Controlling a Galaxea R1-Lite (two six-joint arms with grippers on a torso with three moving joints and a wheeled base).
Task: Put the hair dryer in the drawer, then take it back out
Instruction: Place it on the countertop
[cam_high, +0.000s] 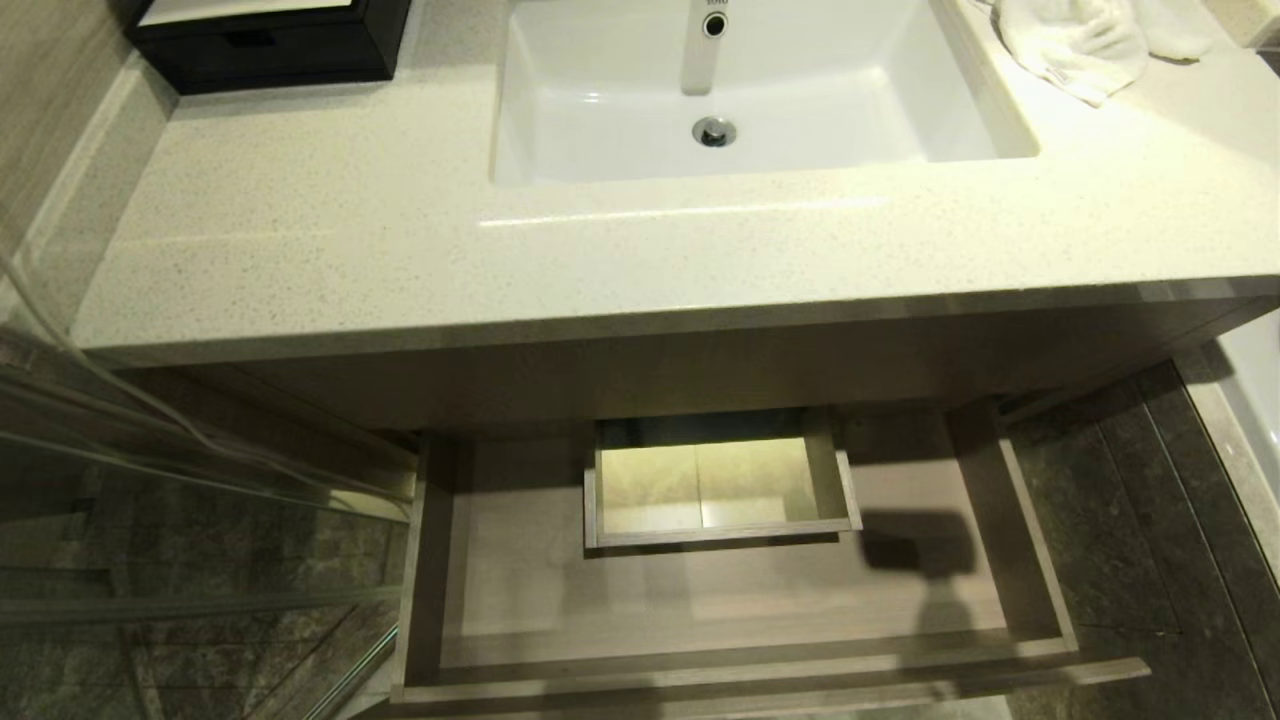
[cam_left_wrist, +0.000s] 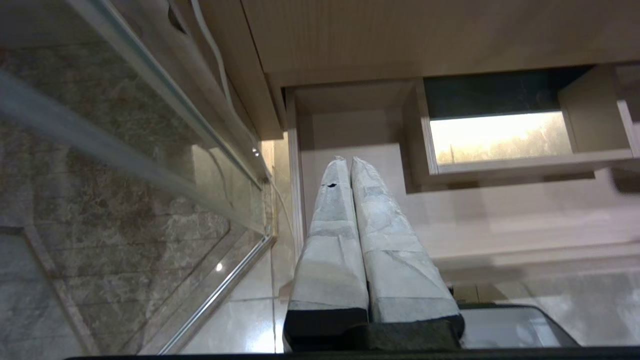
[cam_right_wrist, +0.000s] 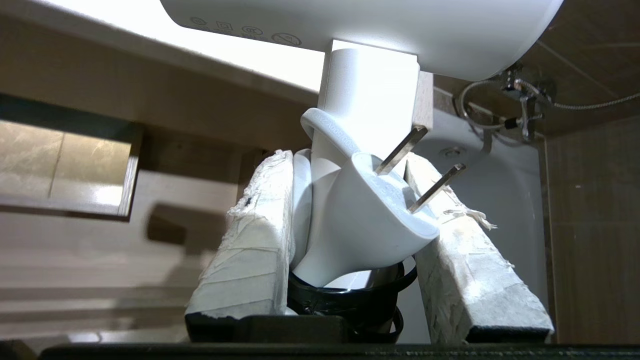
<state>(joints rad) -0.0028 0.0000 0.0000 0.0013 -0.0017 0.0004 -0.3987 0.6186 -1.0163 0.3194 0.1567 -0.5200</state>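
Though clamped, dryer (cam_right_wrist: 380, 30) beside drawer (cam_right_wrist: 75, 240)

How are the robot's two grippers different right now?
The right gripper is clamped on the white plastic hair dryer, whose plug sits between its fingers; the left gripper holds nothing. The right gripper's fingers stand apart around the handle; the left gripper's fingers are pressed together. The left gripper hangs over the open light wood drawer. Both have fingers wrapped in white tape.

A white sink (cam_high: 600, 120) sits at twelve o'clock in the speckled desk (cam_high: 350, 250). A white towel (cam_high: 1080, 40) lies at one o'clock, a black box (cam_high: 270, 45) at eleven, glass panel (cam_high: 150, 480) at eight.
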